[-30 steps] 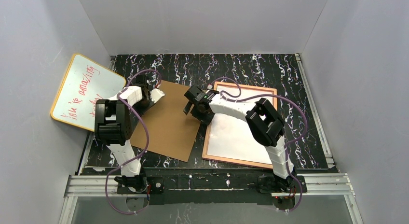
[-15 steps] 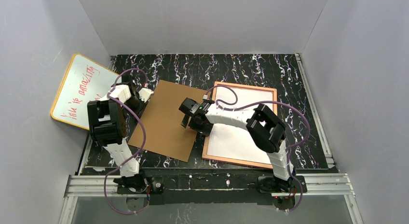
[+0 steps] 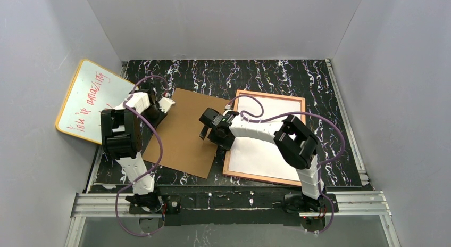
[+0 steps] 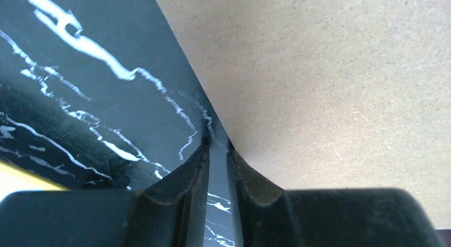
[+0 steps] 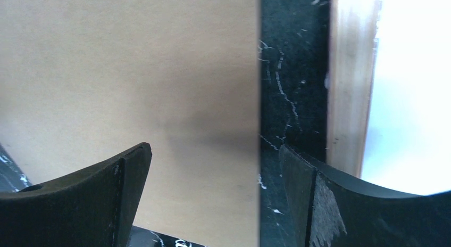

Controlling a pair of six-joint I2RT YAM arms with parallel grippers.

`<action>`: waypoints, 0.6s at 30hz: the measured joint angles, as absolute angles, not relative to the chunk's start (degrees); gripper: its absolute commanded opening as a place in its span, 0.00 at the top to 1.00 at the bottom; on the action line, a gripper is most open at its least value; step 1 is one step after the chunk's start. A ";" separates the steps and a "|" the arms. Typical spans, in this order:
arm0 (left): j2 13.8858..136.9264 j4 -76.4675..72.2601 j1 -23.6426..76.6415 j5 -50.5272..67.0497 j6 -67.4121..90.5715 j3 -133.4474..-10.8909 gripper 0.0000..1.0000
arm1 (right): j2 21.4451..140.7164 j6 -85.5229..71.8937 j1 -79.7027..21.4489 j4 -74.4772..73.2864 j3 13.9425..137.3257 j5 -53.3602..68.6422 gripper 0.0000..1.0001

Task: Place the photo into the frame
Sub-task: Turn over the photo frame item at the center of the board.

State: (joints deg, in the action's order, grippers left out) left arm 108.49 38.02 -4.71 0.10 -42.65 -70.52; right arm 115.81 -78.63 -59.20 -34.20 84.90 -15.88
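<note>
White-backed photo is apparently sitting inside the face-down frame. Cardboard backing board is lying beside it on the tabletop, not yet fitted. Right tool is hovering wide open over the board's edge. Left tool is narrowed to a slit at the board's left edge; can't tell if it's pinching.

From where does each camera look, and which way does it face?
Top: above and behind the robot, facing down on the table; left arm and right arm show.
Left wrist: low over the brown board's edge; left gripper shows.
Right wrist: facing down between board and frame; right gripper shows.
Both wrist views share the board.
</note>
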 measured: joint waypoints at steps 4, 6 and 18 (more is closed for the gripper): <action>108.49 38.89 -1.65 -0.32 -42.59 -70.39 0.81 | 116.57 -78.91 -59.20 -32.99 85.82 -15.49 0.01; 108.51 38.87 -0.80 -1.61 -42.65 -70.26 0.81 | 116.57 -78.96 -59.13 -33.01 85.80 -15.29 0.01; 108.71 39.03 -0.36 -2.15 -43.00 -70.28 0.83 | 113.06 -77.49 -56.64 -25.41 79.68 -8.40 0.02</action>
